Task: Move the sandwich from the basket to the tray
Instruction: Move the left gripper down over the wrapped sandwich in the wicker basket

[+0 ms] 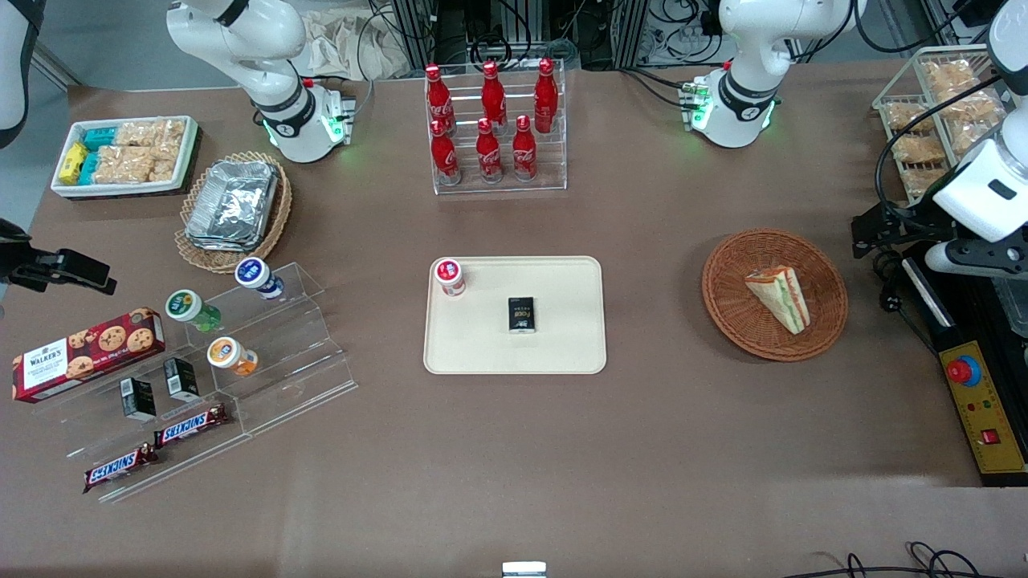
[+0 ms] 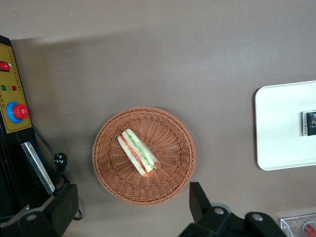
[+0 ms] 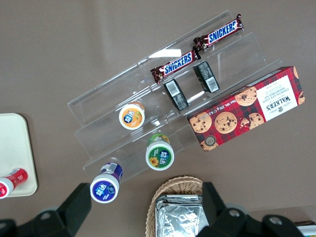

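I hold the left gripper (image 2: 133,217) high above the round reddish-brown wicker basket (image 2: 173,187), fingers (image 2: 199,202) spread wide, nothing held. The triangular pale-bread sandwich (image 2: 138,153) lies in it directly below, long axis diagonal across my fingers.

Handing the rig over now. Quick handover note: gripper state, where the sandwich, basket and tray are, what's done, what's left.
Gripper: open, holding nothing, high above the basket.
Sandwich: lying in the basket, cut side showing, untouched.
Tray: mid-table, toward the parked arm's end from the basket. It already holds a red-capped bottle in one corner and a small black box near its middle; the rest is bare.
Done: nothing of the transfer.
Left: descend, grasp the sandwich, lift, carry to the tray, set it on a bare part, release.
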Tool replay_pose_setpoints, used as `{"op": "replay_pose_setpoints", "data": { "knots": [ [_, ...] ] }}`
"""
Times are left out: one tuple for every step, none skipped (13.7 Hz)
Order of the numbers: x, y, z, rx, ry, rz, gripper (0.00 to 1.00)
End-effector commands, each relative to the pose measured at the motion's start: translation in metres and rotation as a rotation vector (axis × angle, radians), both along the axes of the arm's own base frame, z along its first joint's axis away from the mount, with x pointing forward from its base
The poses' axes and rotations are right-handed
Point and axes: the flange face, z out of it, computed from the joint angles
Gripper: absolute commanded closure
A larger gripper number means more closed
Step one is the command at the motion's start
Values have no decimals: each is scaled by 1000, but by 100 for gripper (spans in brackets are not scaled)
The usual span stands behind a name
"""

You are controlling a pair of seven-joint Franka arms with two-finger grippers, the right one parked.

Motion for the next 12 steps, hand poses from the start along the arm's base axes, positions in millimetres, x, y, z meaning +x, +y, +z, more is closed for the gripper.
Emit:
{"op": "replay_pose_setpoints", "data": {
  "knots": [
    [2,4,-9,14,45,-4,0],
    [4,4,-7,13,40,-4,0],
    [5,5,-4,11,34,1,0],
    [4,7,-6,13,42,26,0],
    [-1,8,-11,3,68,116,0],
    [-4,11,-18,2,84,227,0],
    [-7,10,-28,5,94,285,0],
    [-9,12,-39,7,92,296,0],
    [-13,15,-51,6,80,312,0],
    [-19,22,-67,1,74,358,0],
    [-29,32,-82,-3,62,405,0],
    [-41,38,-100,-8,52,424,0]
  ]
}}
